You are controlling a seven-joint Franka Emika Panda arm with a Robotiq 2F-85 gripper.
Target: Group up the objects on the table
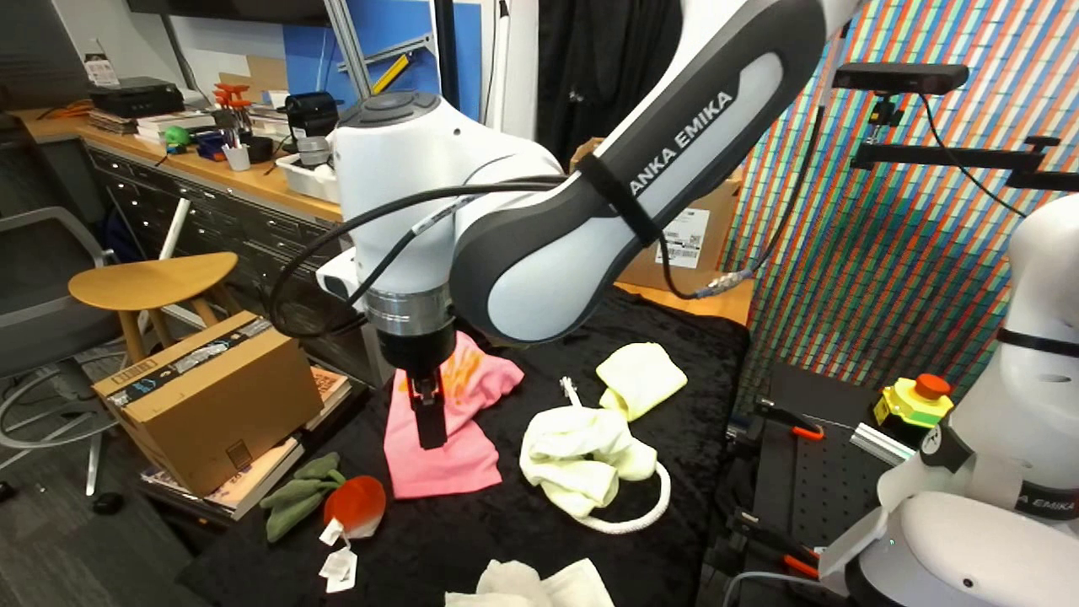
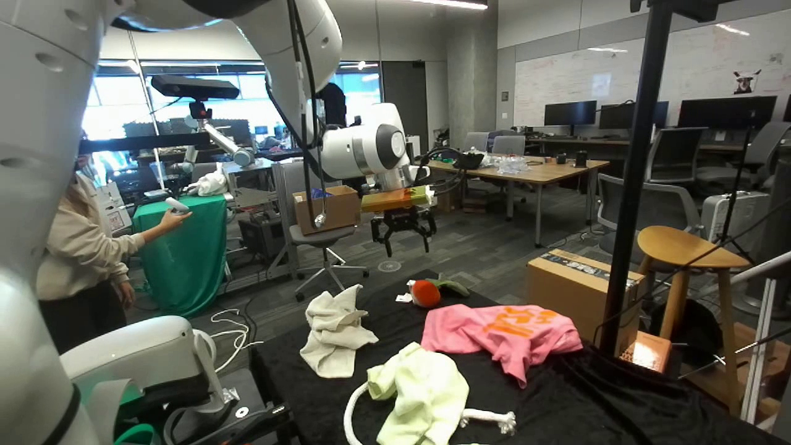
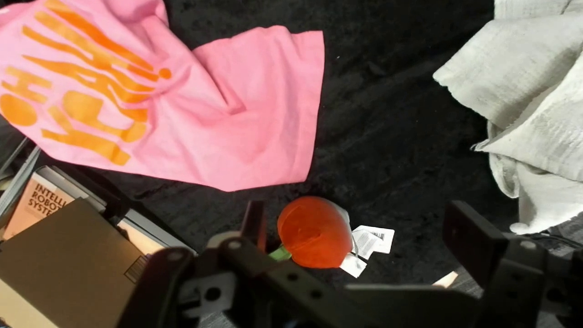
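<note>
Red and plush-looking, the toy is seen on the worktop near the pink cloth; above, the end effector is parted wide. Light, squashy handling is expected; hold is best taken across the rounded middle.

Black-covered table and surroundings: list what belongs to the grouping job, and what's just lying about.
Likely to group: pink cloth, pale yellow fabric, white rope, off-white cloth, red toy.

Just lying about, seemingly: cardboard box, books, wooden stool.

White arm is showing light-grey panels, "ANKA EMIKA" lettering, black strap, looping black cable, black tool.
</note>
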